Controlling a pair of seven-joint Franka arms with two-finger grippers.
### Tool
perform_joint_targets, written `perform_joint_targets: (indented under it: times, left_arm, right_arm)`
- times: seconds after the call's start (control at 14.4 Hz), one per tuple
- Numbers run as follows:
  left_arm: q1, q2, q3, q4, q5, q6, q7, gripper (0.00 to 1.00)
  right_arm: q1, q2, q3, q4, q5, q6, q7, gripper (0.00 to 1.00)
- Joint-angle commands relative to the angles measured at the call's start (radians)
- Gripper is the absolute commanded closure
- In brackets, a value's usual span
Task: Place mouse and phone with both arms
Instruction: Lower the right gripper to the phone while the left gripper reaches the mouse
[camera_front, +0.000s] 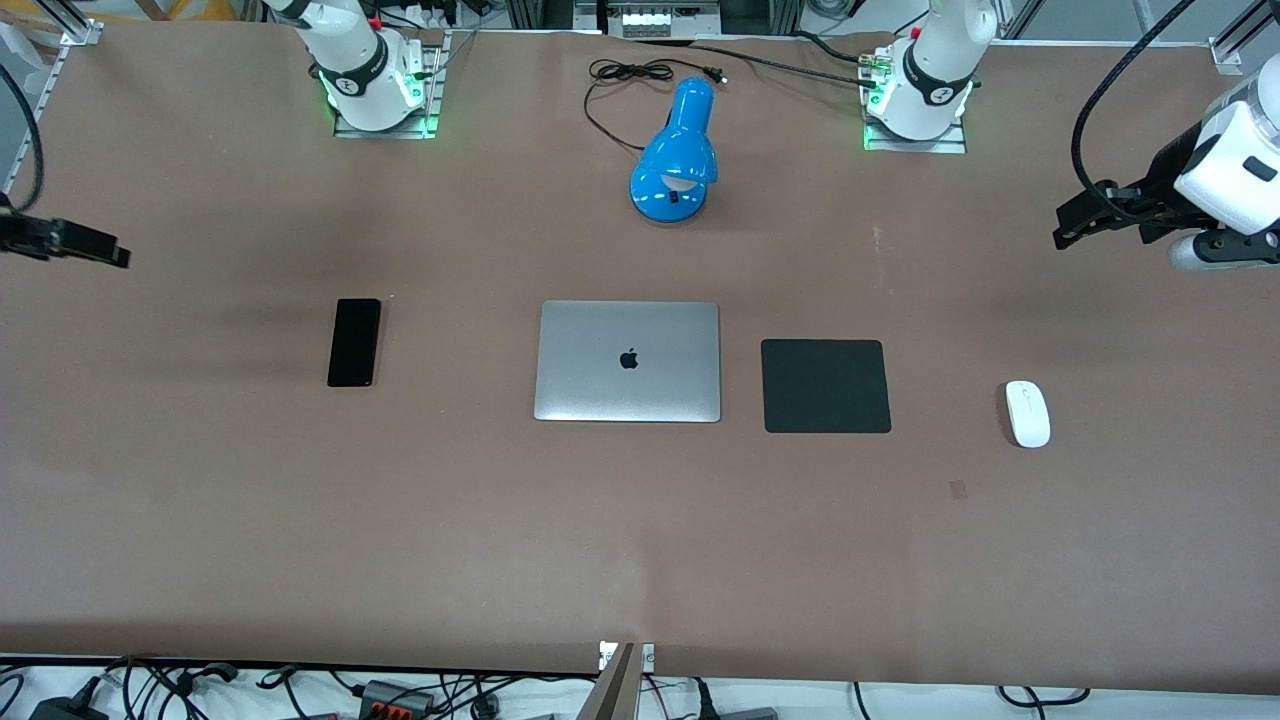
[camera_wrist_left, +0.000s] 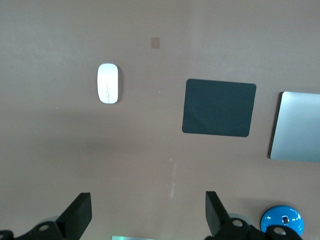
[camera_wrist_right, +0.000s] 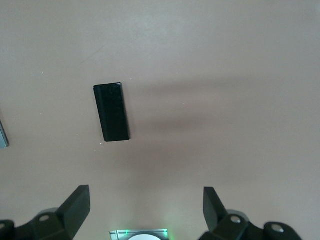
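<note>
Both my grippers hang high with fingers spread and nothing between them: left gripper (camera_wrist_left: 147, 212) up over the table's left-arm end, the mouse (camera_wrist_left: 108, 83) lying well below and ahead of it; right gripper (camera_wrist_right: 145, 210) likewise above the phone (camera_wrist_right: 112, 112). Risks, as I judge them: the glossy mouse could squirt from my pads, and the flat phone gives little edge to pinch. Each one's long axis runs toward the front camera, the phone's slightly skewed to my right gripper's finger line.

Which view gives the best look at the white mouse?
The left wrist view: the mouse lies whole and unblocked, its grey top line visible. The front view also shows it whole, smaller, toward the left arm's end of the table beside the mouse pad. The right wrist view lacks it.
</note>
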Motion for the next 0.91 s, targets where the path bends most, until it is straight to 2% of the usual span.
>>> perform_joint_targets:
  times: [0.0,0.21,0.42,0.7,0.84]
  left_arm:
    - [0.01,0.098,-0.001,0.031,-0.008,-0.067,0.02,0.0]
    - [0.018,0.207,0.011,0.024,0.045,-0.022,0.025,0.0]
    - [0.033,0.222,0.011,-0.083,0.064,0.147,0.028,0.0]
    - [0.128,0.238,0.01,-0.342,0.096,0.613,0.183,0.0]
    - [0.133,0.277,0.013,-0.412,0.099,0.803,0.19,0.0]
  right_arm:
    - [0.009,0.044,0.0,0.01,0.032,0.032,0.004,0.0]
    - [0.018,0.081,0.0,0.004,0.037,0.046,0.007,0.0]
    - [0.026,0.112,0.001,-0.029,0.09,0.106,0.03,0.0]
    - [0.115,0.141,0.0,-0.056,0.084,0.153,0.173,0.0]
    - [0.133,0.149,0.0,-0.109,0.084,0.214,0.176,0.0]
